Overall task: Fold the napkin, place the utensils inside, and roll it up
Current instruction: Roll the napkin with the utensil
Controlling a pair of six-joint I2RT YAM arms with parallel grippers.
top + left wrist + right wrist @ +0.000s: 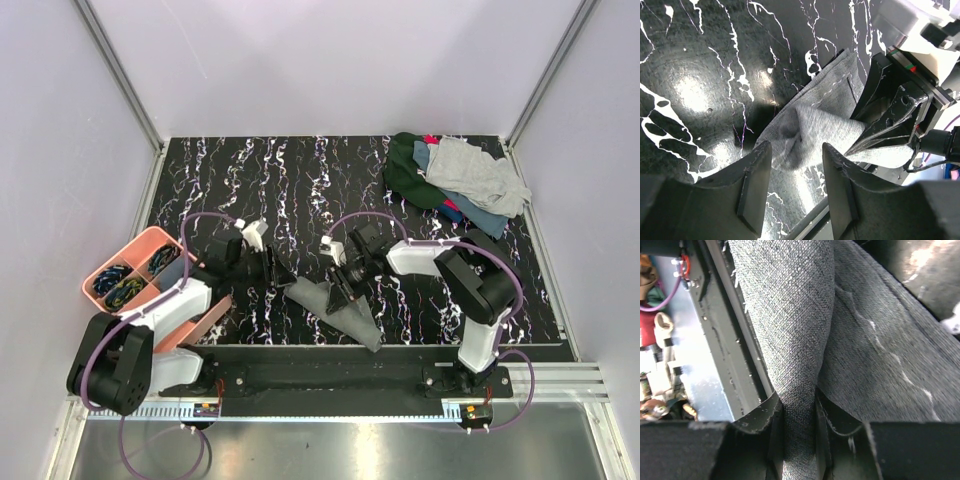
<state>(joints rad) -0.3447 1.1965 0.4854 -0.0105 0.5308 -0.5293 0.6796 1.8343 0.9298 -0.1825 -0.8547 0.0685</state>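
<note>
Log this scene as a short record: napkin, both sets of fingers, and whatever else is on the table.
napkin: grey, bunched, at the near edge of the table, between the arms
right fingers: shut on a fold of the napkin
left fingers: open, nothing between them, beside the napkin
heap: mixed cloths, far right corner
tray: pink, left edge; contents too small to tell
utensils: none identifiable
task stage: napkin not yet folded flat
</note>
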